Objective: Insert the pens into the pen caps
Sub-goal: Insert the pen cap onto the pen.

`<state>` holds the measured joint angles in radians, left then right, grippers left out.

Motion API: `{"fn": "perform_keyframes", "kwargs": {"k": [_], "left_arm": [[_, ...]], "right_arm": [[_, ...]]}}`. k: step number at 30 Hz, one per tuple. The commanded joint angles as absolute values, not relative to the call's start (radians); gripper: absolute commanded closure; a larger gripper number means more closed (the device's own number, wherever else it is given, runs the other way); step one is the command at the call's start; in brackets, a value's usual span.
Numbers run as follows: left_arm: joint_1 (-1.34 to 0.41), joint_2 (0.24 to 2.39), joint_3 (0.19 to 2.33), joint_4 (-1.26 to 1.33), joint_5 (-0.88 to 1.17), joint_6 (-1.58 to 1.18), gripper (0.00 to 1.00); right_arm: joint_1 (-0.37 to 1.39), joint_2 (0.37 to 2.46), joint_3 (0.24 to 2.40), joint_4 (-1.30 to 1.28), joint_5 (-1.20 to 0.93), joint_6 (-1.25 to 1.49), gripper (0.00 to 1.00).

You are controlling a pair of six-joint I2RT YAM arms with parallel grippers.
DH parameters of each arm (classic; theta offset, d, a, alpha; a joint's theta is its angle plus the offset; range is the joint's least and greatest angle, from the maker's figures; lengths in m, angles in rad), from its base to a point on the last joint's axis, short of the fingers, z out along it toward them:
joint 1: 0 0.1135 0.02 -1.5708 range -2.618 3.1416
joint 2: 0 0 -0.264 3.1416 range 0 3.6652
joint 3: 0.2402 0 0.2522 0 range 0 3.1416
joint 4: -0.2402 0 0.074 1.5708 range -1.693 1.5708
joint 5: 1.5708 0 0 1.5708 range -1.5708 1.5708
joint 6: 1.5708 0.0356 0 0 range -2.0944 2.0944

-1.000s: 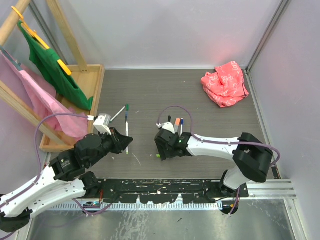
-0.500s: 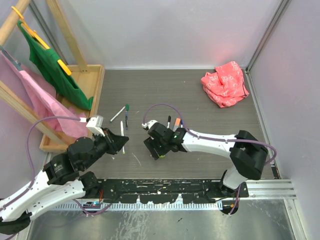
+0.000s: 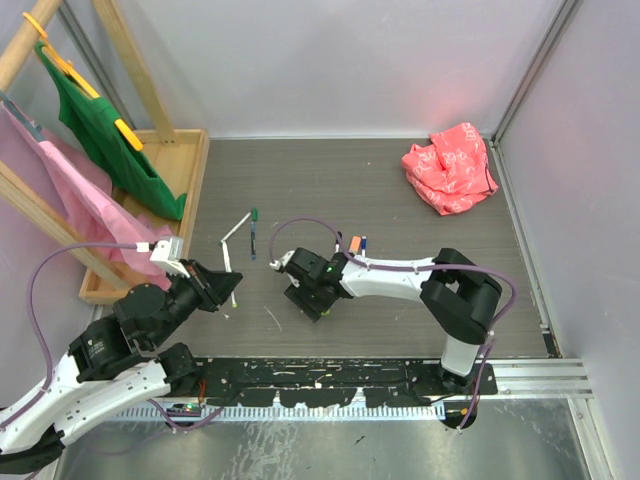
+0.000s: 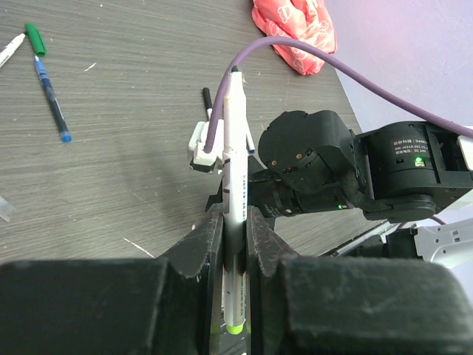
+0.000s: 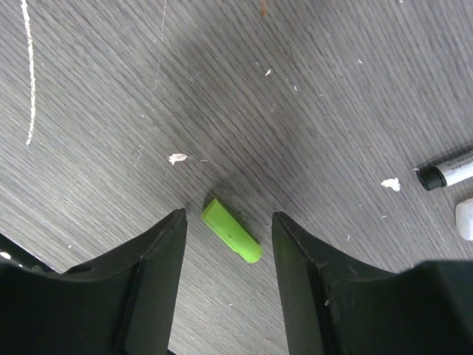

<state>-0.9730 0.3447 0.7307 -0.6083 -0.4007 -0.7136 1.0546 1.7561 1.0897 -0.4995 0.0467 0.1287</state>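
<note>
My left gripper (image 4: 235, 237) is shut on a white pen (image 4: 234, 170) with a lime-green end, held off the table; in the top view it (image 3: 214, 285) is at the left with the pen (image 3: 230, 278). My right gripper (image 5: 228, 220) is open and low over the table, its fingers either side of a lime-green pen cap (image 5: 231, 231) lying flat, not touching it. In the top view the right gripper (image 3: 308, 297) partly hides the cap. A green-capped pen (image 3: 240, 225) and a blue pen (image 3: 253, 241) lie at the back left. More pens (image 3: 356, 243) lie behind the right arm.
A red crumpled cloth (image 3: 450, 165) lies at the back right. A wooden rack with a tray (image 3: 185, 175) and green and pink cloths stands at the left. A black-tipped pen (image 5: 447, 172) lies right of the right gripper.
My left arm has drawn back to the left with the pen. My right gripper has moved left and now stands over the green cap.
</note>
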Motion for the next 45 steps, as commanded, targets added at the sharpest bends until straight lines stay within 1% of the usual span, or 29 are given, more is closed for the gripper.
{"fn": "perform_keyframes", "kwargs": {"k": [1, 8, 14, 16, 19, 22, 25, 40, 43, 45], "left_arm": [[-0.970, 0.344, 0.772, -0.599, -0.424, -0.693, 1.00], [-0.970, 0.352, 0.772, -0.596, -0.430, -0.689, 1.00], [-0.970, 0.359, 0.769, -0.592, -0.430, -0.689, 1.00], [-0.970, 0.357, 0.769, -0.595, -0.432, -0.689, 1.00], [-0.970, 0.353, 0.767, -0.600, -0.434, -0.690, 1.00], [-0.970, 0.351, 0.764, -0.601, -0.434, -0.692, 1.00], [-0.971, 0.355, 0.762, -0.597, -0.433, -0.693, 1.00], [-0.970, 0.368, 0.750, -0.578, -0.420, -0.701, 1.00], [-0.970, 0.370, 0.749, -0.575, -0.422, -0.701, 1.00], [-0.970, 0.371, 0.750, -0.575, -0.423, -0.700, 1.00]], "right_arm": [[1.059, 1.773, 1.140, -0.524, 0.051, 0.087, 0.47], [1.060, 1.797, 1.142, -0.548, 0.055, 0.088, 0.58], [1.059, 1.803, 1.136, -0.567, 0.054, 0.103, 0.73], [1.058, 1.797, 1.130, -0.569, 0.070, 0.113, 0.75], [1.058, 1.780, 1.112, -0.567, 0.082, 0.130, 0.74], [1.058, 1.759, 1.095, -0.563, 0.083, 0.143, 0.63], [1.057, 1.741, 1.083, -0.564, 0.082, 0.147, 0.59], [1.058, 1.731, 1.066, -0.579, 0.077, 0.148, 0.58], [1.058, 1.743, 1.067, -0.572, 0.078, 0.149, 0.62], [1.057, 1.749, 1.068, -0.565, 0.079, 0.152, 0.66]]}}
